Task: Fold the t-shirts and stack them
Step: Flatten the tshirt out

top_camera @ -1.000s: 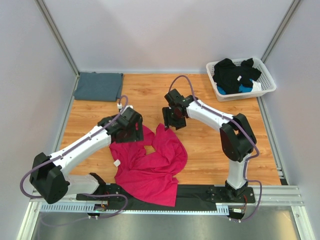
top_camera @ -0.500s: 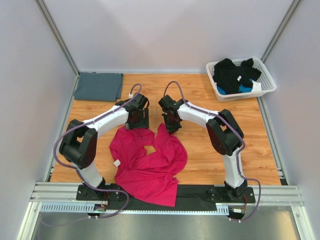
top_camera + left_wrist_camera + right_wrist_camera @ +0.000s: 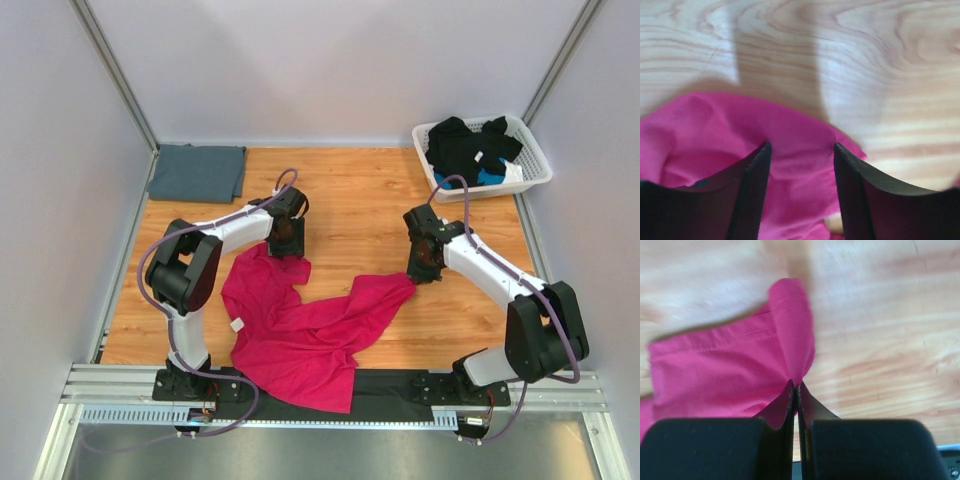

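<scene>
Crumpled near the front edge of the tabletop [image 3: 360, 190], centre: magenta t-shirt [image 3: 300, 330]. Clenched on a hem corner, cloth drawn taut toward the right edge, likely for spreading: right gripper [image 3: 795, 385]. Parted, straddling the opposite corner, nothing pinched yet: left gripper [image 3: 801, 145]. Folded at the back-left corner, probable stack base: slate-grey t-shirt [image 3: 197, 172].

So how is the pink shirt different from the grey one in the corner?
The pink shirt lies crumpled; the grey shirt is folded flat. The pink shirt sits near the arms, the grey shirt in the far left corner. The right tool pinches the pink shirt; nothing touches the grey shirt. Both lie on the wooden table.
</scene>
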